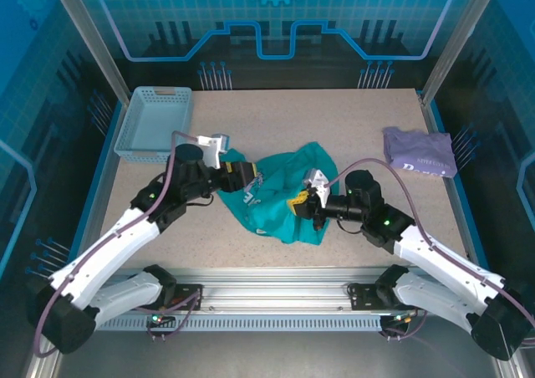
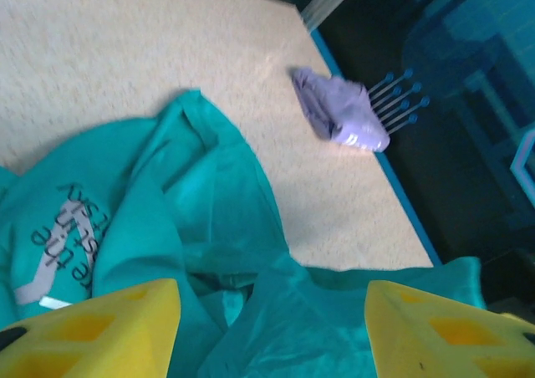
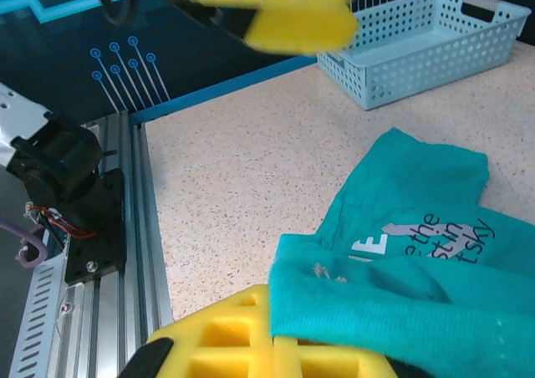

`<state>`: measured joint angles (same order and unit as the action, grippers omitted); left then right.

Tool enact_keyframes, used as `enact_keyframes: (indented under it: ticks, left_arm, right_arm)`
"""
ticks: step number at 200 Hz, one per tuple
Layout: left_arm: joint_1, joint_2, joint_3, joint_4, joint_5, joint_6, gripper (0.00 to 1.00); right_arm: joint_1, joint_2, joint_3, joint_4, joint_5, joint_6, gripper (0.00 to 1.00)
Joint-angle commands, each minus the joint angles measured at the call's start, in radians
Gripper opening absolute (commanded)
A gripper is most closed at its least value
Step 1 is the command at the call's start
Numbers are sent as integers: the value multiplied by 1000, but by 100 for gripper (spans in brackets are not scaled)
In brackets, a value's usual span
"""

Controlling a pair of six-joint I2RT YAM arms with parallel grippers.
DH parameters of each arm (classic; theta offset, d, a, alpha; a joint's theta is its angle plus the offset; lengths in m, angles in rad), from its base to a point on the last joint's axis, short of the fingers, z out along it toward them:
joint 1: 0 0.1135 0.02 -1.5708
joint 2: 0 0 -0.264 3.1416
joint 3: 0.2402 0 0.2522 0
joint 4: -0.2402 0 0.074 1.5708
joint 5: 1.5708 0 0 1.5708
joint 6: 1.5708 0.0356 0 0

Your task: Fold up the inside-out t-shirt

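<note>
Spreading stage, judged early in the task: the inside-out t-shirt (image 1: 284, 196) lies crumpled at the middle of the table (image 1: 334, 119), between the two arms and not yet flat. The right gripper (image 1: 303, 202) is clamped on a fold of teal cloth at the heap's right side, and the left gripper (image 1: 244, 177) hangs with jaws apart over its left edge, holding nothing. The next move probably calls for the left gripper to pinch a free edge so that both arms can draw the shirt out flat.
</note>
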<state>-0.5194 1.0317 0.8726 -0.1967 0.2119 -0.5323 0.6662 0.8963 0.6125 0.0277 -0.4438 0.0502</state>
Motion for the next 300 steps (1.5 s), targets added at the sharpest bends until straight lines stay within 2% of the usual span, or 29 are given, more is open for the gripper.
enact_keyframes:
  ticks: [1,26,41,58,73,95,119,146,168,180,196,212,227,262,281,300]
  left_arm:
    - [6,88,17,32,135,-81,64]
    - [6,172,25,70,199,-124,66]
    - [7,168,10,71,182,-116,67]
    - [8,122,-8,-2,48,-69,67]
    - [13,59,-25,-73,-99,-20,68]
    - [47,-32,-54,-129,-231,21,68]
    - [77,-96,-63,-189,-263,44,69]
    - [76,-119,-80,-247,-180,42,70]
    - [51,-157,-133,-264,-87,22,70]
    - [6,-191,-165,-268,-94,9,70]
    - [-72,-221,-198,-288,-121,-18,71]
    - [-151,-222,-222,-315,-133,-40,71]
    - [-203,-220,-243,-352,-173,-58,71]
    - [-202,-250,-244,-417,-314,-81,71]
    - [-186,-249,-228,-421,-340,-62,71]
    - [-165,-237,-214,-424,-338,-45,71]
  right_arm:
    - [-10,-12,-2,40,-44,-30,0]
    - [-8,-1,26,24,-9,-8,0]
    - [0,14,47,-5,62,18,0]
    - [44,57,70,-41,158,45,0]
    - [116,131,93,-61,240,90,5]
    - [242,286,129,-68,203,102,15]
    - [351,430,228,-185,134,31,29]
    - [337,418,238,-224,44,2,39]
    - [256,332,189,-176,-74,29,44]
    - [204,295,162,-146,-111,58,45]
    - [141,281,153,-152,-93,96,45]
    - [119,310,193,-257,14,103,46]
    - [130,357,238,-369,40,74,46]
    - [255,448,305,-562,122,56,52]
    - [289,497,299,-560,68,102,61]
    - [299,543,286,-491,12,149,61]
